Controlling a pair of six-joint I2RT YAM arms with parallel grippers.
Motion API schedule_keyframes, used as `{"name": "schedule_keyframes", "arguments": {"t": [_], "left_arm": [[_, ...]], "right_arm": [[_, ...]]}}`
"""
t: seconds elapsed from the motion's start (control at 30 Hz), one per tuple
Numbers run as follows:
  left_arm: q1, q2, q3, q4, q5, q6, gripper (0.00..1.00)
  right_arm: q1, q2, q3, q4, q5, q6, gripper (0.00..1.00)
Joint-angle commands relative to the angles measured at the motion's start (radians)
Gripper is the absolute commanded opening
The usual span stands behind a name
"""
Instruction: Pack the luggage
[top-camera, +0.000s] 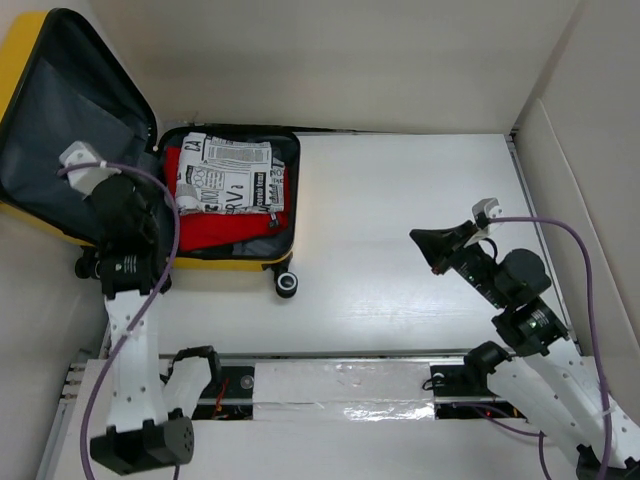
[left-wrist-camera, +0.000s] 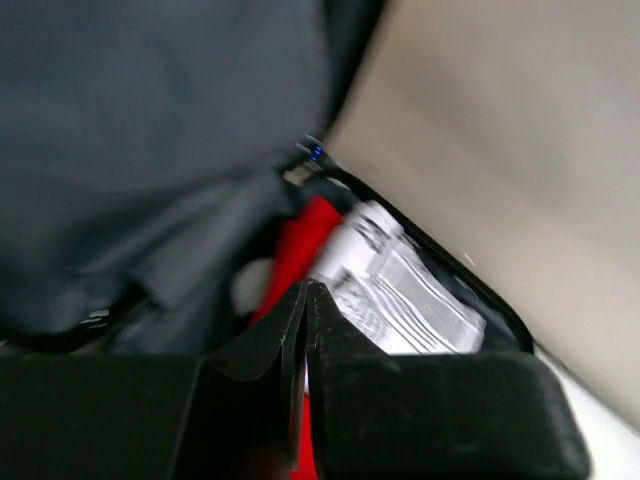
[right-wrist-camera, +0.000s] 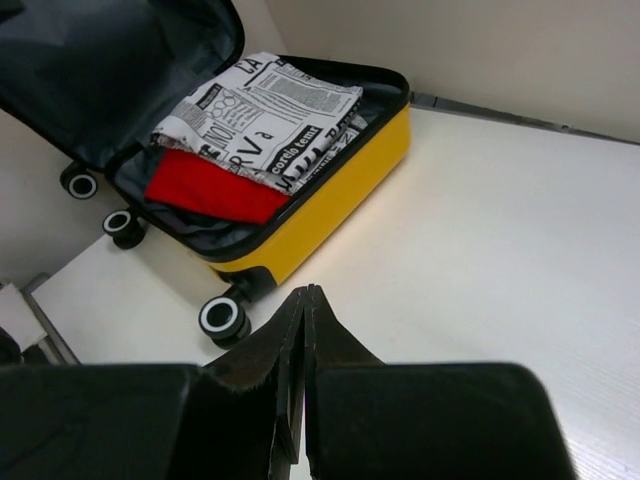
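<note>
The luggage (top-camera: 240, 264), a yellow hard-shell case, lies open at the back left, its lid (top-camera: 70, 110) raised to show dark grey lining. A newspaper-print cloth (top-camera: 235, 175) rests on a red garment (top-camera: 215, 228) inside it. My left gripper (top-camera: 163, 200) hovers at the hinge side between lid and base, shut and empty; in its wrist view its tips (left-wrist-camera: 306, 285) point at the cloth (left-wrist-camera: 410, 300) and red garment (left-wrist-camera: 305, 235). My right gripper (top-camera: 415, 237) is over bare table right of centre, shut on nothing (right-wrist-camera: 305, 290), facing the luggage (right-wrist-camera: 330, 190).
Black wheels (top-camera: 288, 285) stick out from the case's near side. White walls (top-camera: 570, 150) close the table at the back and right. A taped rail (top-camera: 340, 385) runs along the near edge between the arm bases.
</note>
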Motion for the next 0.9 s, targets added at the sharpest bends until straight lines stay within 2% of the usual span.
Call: {"name": "schedule_keyframes", "arguments": {"t": [0.0, 0.03, 0.07, 0.13, 0.2, 0.23, 0.3, 0.33, 0.37, 0.5, 0.57, 0.67, 0.77, 0.87], "left_arm": [[0.031, -0.083, -0.031, -0.154, -0.222, -0.017, 0.0], [0.031, -0.105, -0.038, -0.191, -0.324, -0.025, 0.0], [0.031, -0.12, -0.041, -0.208, -0.363, -0.034, 0.0], [0.031, -0.131, -0.038, -0.239, -0.493, -0.013, 0.2], [0.031, -0.102, -0.025, -0.231, -0.552, 0.033, 0.38], [0.031, -0.076, -0.011, -0.236, -0.572, 0.038, 0.46], [0.081, 0.051, 0.074, -0.295, -0.59, 0.011, 0.51], [0.122, 0.093, 0.115, -0.378, -0.592, -0.017, 0.51], [0.188, 0.114, 0.133, -0.374, -0.583, -0.008, 0.52], [0.281, 0.231, 0.189, -0.447, -0.6, -0.032, 0.58], [0.331, 0.249, 0.189, -0.437, -0.545, -0.031, 0.59], [0.348, 0.282, 0.202, -0.444, -0.551, -0.036, 0.58], [0.348, 0.303, 0.245, -0.457, -0.567, -0.036, 0.53], [0.348, 0.349, 0.317, -0.469, -0.558, -0.037, 0.4]], "right_arm": [[0.027, -0.023, 0.009, 0.052, 0.02, -0.018, 0.06], [0.027, -0.026, 0.005, 0.057, 0.05, -0.015, 0.06], [0.04, -0.03, -0.003, 0.061, 0.055, -0.014, 0.06], [0.066, -0.033, 0.0, 0.057, 0.076, -0.018, 0.09], [0.078, -0.032, 0.014, 0.032, 0.103, -0.026, 0.16], [0.087, -0.03, 0.019, 0.032, 0.113, -0.029, 0.23], [0.096, -0.03, 0.023, 0.005, 0.116, -0.035, 0.3], [0.096, -0.029, 0.026, 0.0, 0.124, -0.038, 0.33], [0.096, -0.03, 0.028, -0.006, 0.132, -0.038, 0.36], [0.096, -0.03, 0.038, -0.031, 0.15, -0.049, 0.39], [0.096, -0.029, 0.039, -0.032, 0.15, -0.051, 0.4], [0.096, -0.021, 0.037, -0.031, 0.143, -0.051, 0.4], [0.096, -0.004, 0.04, -0.018, 0.1, -0.055, 0.41], [0.096, 0.017, 0.042, -0.017, 0.075, -0.06, 0.42]]}}
